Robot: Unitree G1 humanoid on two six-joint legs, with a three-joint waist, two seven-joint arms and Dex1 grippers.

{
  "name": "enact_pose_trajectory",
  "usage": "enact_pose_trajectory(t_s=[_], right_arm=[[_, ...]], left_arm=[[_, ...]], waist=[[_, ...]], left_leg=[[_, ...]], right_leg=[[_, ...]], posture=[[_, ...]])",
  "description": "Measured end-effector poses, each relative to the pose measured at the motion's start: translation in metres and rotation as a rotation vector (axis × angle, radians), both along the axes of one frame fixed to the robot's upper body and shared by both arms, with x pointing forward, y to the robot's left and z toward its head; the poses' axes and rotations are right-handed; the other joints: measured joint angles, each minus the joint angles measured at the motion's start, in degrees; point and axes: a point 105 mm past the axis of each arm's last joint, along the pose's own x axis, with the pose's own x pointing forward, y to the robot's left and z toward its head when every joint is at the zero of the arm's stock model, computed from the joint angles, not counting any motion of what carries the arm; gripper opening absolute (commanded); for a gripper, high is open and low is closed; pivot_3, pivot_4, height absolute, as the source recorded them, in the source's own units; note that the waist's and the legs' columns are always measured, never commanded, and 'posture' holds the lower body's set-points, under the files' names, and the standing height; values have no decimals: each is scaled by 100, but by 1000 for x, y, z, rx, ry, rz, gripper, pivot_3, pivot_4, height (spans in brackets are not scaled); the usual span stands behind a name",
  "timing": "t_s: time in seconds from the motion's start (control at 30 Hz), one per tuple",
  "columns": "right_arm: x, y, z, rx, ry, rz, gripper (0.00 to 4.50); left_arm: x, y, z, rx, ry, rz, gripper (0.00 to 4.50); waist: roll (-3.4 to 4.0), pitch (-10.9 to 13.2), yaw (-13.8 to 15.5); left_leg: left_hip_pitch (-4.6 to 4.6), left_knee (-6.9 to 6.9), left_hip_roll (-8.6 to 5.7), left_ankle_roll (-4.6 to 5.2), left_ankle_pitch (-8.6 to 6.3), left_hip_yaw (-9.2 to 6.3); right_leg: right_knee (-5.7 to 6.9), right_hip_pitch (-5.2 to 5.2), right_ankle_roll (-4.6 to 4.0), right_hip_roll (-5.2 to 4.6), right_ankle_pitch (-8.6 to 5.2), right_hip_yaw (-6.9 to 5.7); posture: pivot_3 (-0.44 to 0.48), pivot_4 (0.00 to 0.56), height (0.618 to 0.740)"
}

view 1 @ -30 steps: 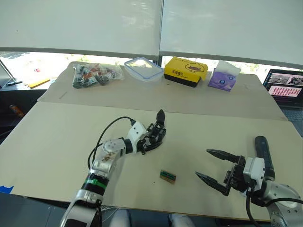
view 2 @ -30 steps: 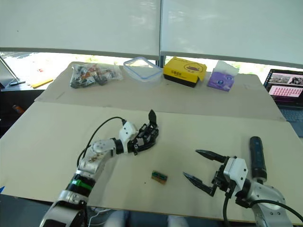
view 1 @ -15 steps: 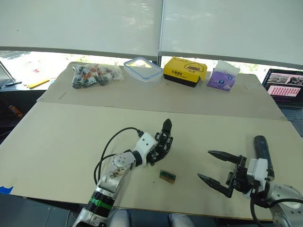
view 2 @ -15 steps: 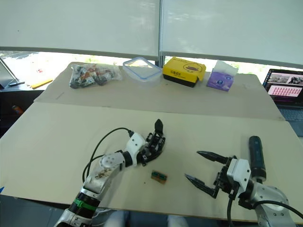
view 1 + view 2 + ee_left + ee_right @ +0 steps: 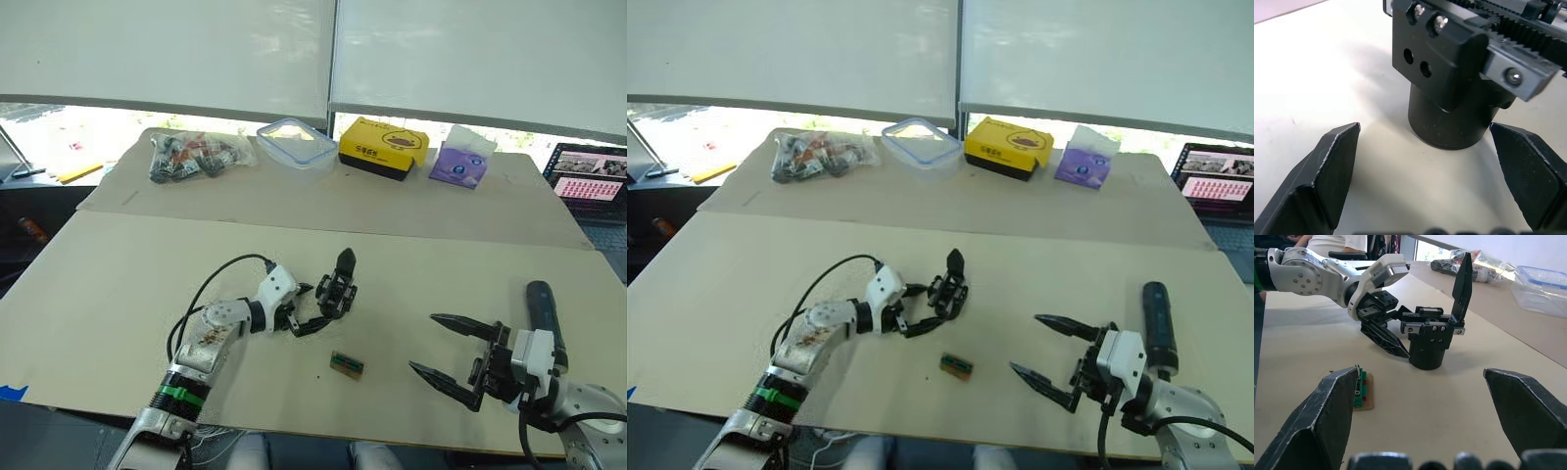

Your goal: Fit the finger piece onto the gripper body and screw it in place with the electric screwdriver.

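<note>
Under both grippers spreads a matte beige tabletop (image 5: 118, 284), with white roller blinds behind and a laptop (image 5: 588, 178) at the far right edge. Just ahead of the left gripper (image 5: 315, 305), whose fingers stand wide apart, the gripper body (image 5: 1429, 340) stands upright on its round black base, toothed rails and small screw heads showing, one pointed finger piece (image 5: 1463, 281) rising from it. Beside the right gripper (image 5: 447, 355), also spread wide, lies the smooth black electric screwdriver (image 5: 543, 307); a small green circuit block (image 5: 347, 364) sits between the two grippers.

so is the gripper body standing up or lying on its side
Standing up: the gripper body rests on its round base on the table, one finger piece pointing up.
</note>
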Motion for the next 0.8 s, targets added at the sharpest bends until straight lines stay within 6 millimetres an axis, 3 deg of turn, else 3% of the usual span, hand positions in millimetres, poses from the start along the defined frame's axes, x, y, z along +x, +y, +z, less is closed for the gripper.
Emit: enact_pose_trajectory(t_s=[0.4,0.5,0.57,0.6,0.8], right_arm=[[0,1,-2,6,-2,-12,4500],[-1,0,-3,5,2,-14,4500],[-2,-1,-5,4,13,-18,4500],[-3,-1,-6,4,18,-21,4500],[-10,-7,-8,-6,33,-55,4500]], left_arm=[[18,-16,1,21,-14,-222,4477],[18,-20,1,18,-10,-269,3695],[14,-21,0,3,3,-309,2662],[13,-21,0,2,2,-322,2355],[4,-24,-1,-23,-27,-322,2303]], waist=[[0,0,4],[0,0,4],[0,0,3],[0,0,3],[2,-1,-3]], left_leg=[[-1,1,-1,9,6,-1],[-1,0,-1,9,6,-1],[-1,-2,-1,10,6,-1],[-1,-2,-1,12,7,-1],[-1,-3,-1,32,20,-1]], right_leg=[[0,3,1,0,0,0],[0,4,1,0,0,0],[1,4,2,1,-1,0],[1,4,2,0,-1,0],[2,5,3,0,-1,0]], posture=[[0,150,740],[0,150,740],[0,150,740],[0,150,740],[0,150,740]])
